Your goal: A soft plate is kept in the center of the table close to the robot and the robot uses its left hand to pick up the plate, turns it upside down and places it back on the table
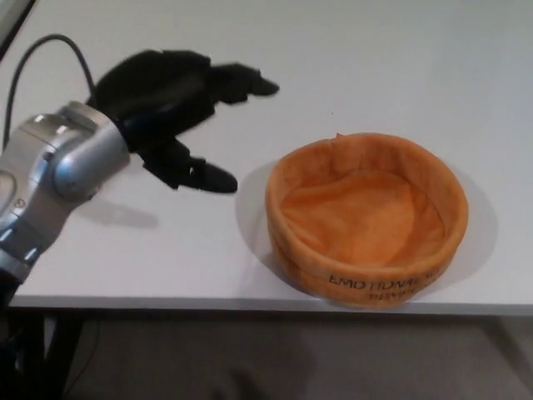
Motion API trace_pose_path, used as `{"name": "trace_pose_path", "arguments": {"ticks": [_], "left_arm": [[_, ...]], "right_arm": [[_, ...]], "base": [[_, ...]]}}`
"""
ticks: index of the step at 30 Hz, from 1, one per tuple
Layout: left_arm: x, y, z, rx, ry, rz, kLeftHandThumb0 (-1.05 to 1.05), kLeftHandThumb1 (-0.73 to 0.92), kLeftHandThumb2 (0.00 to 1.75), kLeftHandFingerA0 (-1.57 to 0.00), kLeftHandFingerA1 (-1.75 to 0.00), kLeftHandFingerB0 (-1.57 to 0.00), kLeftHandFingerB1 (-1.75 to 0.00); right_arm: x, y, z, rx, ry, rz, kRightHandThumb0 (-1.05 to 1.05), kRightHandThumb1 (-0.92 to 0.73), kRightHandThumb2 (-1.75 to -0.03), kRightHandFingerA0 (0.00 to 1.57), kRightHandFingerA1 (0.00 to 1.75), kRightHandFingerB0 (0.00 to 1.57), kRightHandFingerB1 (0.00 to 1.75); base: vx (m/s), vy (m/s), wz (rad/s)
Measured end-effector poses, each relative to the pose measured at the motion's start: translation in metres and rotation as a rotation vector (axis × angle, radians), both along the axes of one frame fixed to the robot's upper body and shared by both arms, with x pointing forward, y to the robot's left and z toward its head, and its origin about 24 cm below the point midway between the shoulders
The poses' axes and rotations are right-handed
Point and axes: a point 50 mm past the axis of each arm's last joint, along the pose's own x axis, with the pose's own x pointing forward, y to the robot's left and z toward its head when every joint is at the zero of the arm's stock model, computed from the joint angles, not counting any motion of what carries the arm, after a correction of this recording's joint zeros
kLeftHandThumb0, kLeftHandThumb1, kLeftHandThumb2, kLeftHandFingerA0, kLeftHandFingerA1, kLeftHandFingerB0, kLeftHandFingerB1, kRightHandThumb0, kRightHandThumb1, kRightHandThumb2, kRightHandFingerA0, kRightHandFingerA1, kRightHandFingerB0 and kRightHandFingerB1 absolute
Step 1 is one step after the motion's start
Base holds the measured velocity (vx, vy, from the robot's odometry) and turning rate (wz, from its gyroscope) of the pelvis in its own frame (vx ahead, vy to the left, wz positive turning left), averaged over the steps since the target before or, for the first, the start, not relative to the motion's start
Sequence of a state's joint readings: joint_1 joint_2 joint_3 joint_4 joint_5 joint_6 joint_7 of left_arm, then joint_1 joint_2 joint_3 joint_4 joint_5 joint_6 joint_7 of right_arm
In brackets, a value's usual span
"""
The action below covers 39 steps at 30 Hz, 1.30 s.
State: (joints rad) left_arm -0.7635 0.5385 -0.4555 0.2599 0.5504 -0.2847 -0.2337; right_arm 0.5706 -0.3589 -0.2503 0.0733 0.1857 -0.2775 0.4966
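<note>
An orange soft plate (366, 221) with a raised fabric rim and black lettering on its front wall sits upright on the white table (375, 67), near the front edge. My left hand (179, 112) hovers over the table just left of the plate, open, with its fingers spread and pointing towards the plate's left rim. A small gap separates the lowest fingertip from the rim. The silver forearm (58, 171) enters from the lower left. My right hand does not show.
The table's front edge (250, 304) runs across the bottom of the picture, with dark floor below it. A black cable (50, 50) loops above the left forearm.
</note>
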Motion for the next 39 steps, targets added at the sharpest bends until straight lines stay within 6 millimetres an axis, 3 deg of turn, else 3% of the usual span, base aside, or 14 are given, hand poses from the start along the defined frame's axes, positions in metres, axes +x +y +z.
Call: {"name": "trace_pose_path", "arguments": {"ticks": [6, 7, 9, 16, 17, 18, 20, 22, 23, 26, 27, 29, 37, 39], "left_arm": [[-0.007, -0.007, -0.029, 0.144, 0.030, -0.048, -0.89, 0.60, 0.60, -0.37, -0.35, -0.30, -0.30], [-0.009, -0.008, -0.034, 0.168, 0.036, -0.058, -0.89, 0.61, 0.60, -0.36, -0.35, -0.29, -0.30], [-0.012, -0.011, -0.046, 0.219, 0.044, -0.082, -0.90, 0.63, 0.60, -0.33, -0.36, -0.28, -0.30], [-0.017, -0.021, -0.064, 0.316, 0.045, -0.143, -0.91, 0.66, 0.61, -0.34, -0.35, -0.27, -0.29], [-0.018, -0.026, -0.067, 0.321, 0.044, -0.156, -0.91, 0.66, 0.62, -0.32, -0.36, -0.26, -0.29], [-0.019, -0.028, -0.068, 0.324, 0.042, -0.164, -0.90, 0.52, 0.92, -0.26, -0.46, -0.21, -0.40], [-0.020, -0.035, -0.071, 0.332, 0.033, -0.186, -0.90, 0.52, 0.92, -0.27, -0.46, -0.21, -0.40], [-0.021, -0.042, -0.072, 0.335, 0.023, -0.202, -0.89, 0.52, 0.92, -0.27, -0.46, -0.21, -0.40], [-0.021, -0.045, -0.072, 0.339, 0.017, -0.210, -0.90, 0.66, 0.61, -0.33, -0.37, -0.26, -0.29], [-0.021, -0.055, -0.072, 0.345, -0.002, -0.231, -0.91, 0.66, 0.62, -0.33, -0.37, -0.26, -0.29], [-0.020, -0.058, -0.071, 0.346, -0.007, -0.235, -0.91, 0.67, 0.62, -0.33, -0.38, -0.26, -0.29], [-0.019, -0.062, -0.071, 0.349, -0.015, -0.241, -0.91, 0.54, 0.95, -0.28, -0.48, -0.18, -0.40], [-0.019, -0.078, -0.075, 0.344, -0.025, -0.271, -0.90, 0.67, 0.62, -0.34, -0.40, -0.28, -0.30], [-0.020, -0.081, -0.076, 0.342, -0.026, -0.276, -0.89, 0.67, 0.62, -0.34, -0.39, -0.28, -0.30]], "right_arm": [[0.000, 0.000, 0.000, -0.001, 0.003, -0.001, -0.75, -0.92, -0.70, 0.51, 0.44, 0.34, 0.33], [-0.001, -0.001, 0.000, -0.001, 0.005, -0.002, -0.73, -0.76, -1.12, 0.44, 0.57, 0.24, 0.47], [-0.002, -0.001, -0.001, -0.001, 0.010, -0.006, -0.74, -0.92, -0.71, 0.51, 0.45, 0.34, 0.33], [-0.004, -0.001, -0.002, -0.001, 0.015, -0.008, -0.73, -0.92, -0.71, 0.50, 0.46, 0.33, 0.33], [-0.004, -0.001, -0.002, -0.001, 0.015, -0.008, -0.74, -0.78, -1.11, 0.46, 0.58, 0.27, 0.48], [-0.004, -0.001, -0.002, -0.001, 0.015, -0.007, -0.74, -0.92, -0.73, 0.50, 0.44, 0.32, 0.33], [-0.004, -0.001, -0.001, -0.002, 0.015, -0.007, -0.72, -0.77, -1.11, 0.46, 0.57, 0.27, 0.48], [-0.004, -0.001, -0.001, -0.002, 0.015, -0.006, -0.72, -0.92, -0.71, 0.52, 0.44, 0.33, 0.32], [-0.003, -0.001, -0.001, -0.002, 0.014, -0.006, -0.73, -0.78, -1.11, 0.46, 0.57, 0.27, 0.48], [-0.002, -0.001, 0.000, -0.003, 0.008, -0.002, -0.73, -0.78, -1.11, 0.46, 0.57, 0.27, 0.48], [-0.002, -0.001, 0.000, -0.004, 0.007, -0.001, -0.74, -0.92, -0.72, 0.53, 0.46, 0.34, 0.34], [-0.001, -0.001, 0.001, -0.005, 0.006, -0.001, -0.74, -0.92, -0.72, 0.53, 0.46, 0.34, 0.34], [0.000, -0.001, 0.001, -0.007, 0.005, 0.001, -0.72, -0.76, -1.11, 0.46, 0.57, 0.27, 0.48], [0.000, -0.001, 0.001, -0.006, 0.005, 0.001, -0.73, -0.92, -0.71, 0.54, 0.44, 0.35, 0.33]], "base": [[0.00, 0.000, 0.00], [0.00, 0.000, 0.00], [0.00, 0.000, 0.00], [0.00, 0.000, 0.00], [0.00, 0.000, 0.00], [0.00, 0.000, 0.00], [0.00, 0.000, 0.00], [0.00, 0.000, 0.00], [0.00, 0.000, 0.00], [0.00, 0.000, 0.00], [0.00, 0.000, 0.00], [0.00, 0.000, 0.00], [0.00, 0.000, 0.00], [0.00, 0.000, 0.00]]}}
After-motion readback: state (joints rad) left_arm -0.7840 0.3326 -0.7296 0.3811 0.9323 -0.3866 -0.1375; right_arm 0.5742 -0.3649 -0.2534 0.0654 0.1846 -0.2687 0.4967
